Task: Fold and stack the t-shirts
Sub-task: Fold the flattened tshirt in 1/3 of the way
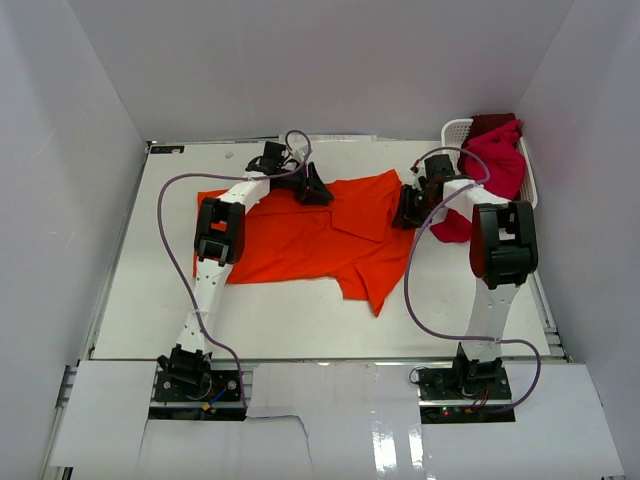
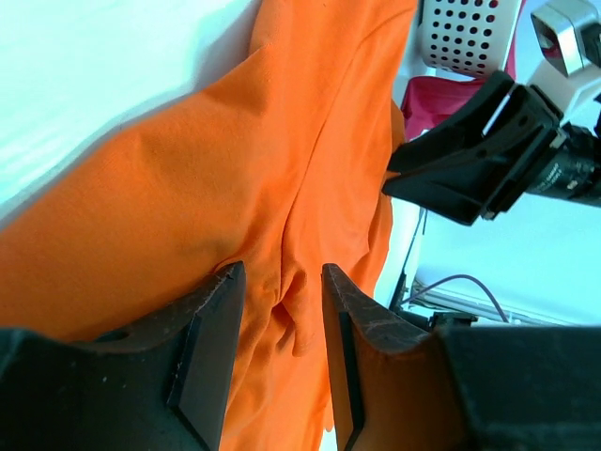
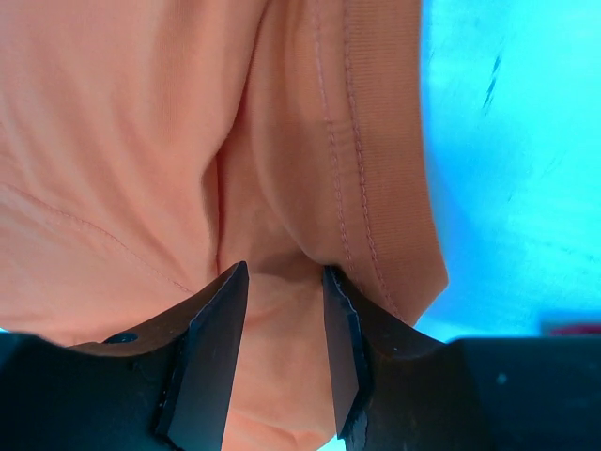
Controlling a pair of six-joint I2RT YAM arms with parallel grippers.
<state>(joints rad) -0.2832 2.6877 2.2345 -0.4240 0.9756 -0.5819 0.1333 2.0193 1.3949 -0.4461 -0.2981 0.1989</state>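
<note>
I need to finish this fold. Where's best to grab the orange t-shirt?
The orange t-shirt's stitched hem at its right edge, from above with the right tool: it lies flat on the table, and there cloth ridges up between the open fingers.

Top view high overhead; both wrist views close over shared orange t-shirt

The flat white table carries a large bright orange cloth t-shirt, spread rumpled across its far middle, with a flap folded over on the right. At the far right corner stands a white plastic lattice basket, and a crimson-magenta cloth t-shirt spills out of it.
</note>
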